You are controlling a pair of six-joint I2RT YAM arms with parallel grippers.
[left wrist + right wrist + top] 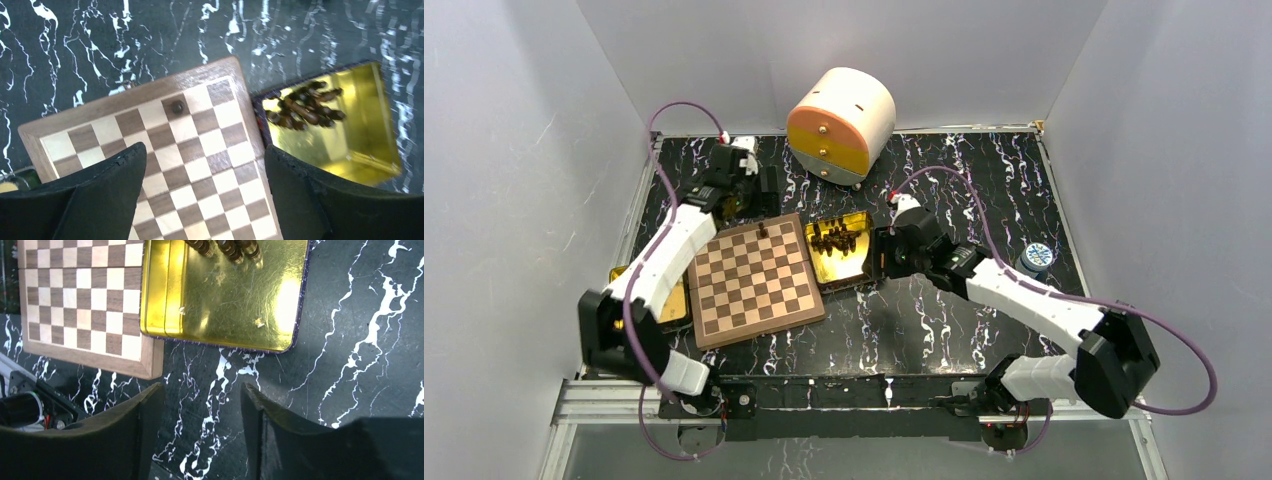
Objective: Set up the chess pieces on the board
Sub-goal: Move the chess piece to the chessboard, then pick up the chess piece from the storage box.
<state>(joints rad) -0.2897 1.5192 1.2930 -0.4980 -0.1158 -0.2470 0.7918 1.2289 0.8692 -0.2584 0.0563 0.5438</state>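
Presently: left tool (205,150) spread wide, empty, above board (754,290). Lone piece (177,106) stands on far row. Chess pieces (305,107) heaped in gold tin (225,305). Right tool (202,390) parted, empty, over tabletop (350,390). Risk: heaped pieces foul pick; tool may lift several.

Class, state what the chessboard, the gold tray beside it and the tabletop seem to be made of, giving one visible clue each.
Chessboard: wood, matte; grain shows on the border.
Gold tray: likely metal, glossy; mirror-like glare.
Tabletop: black marble look with white veins, possibly printed laminate.
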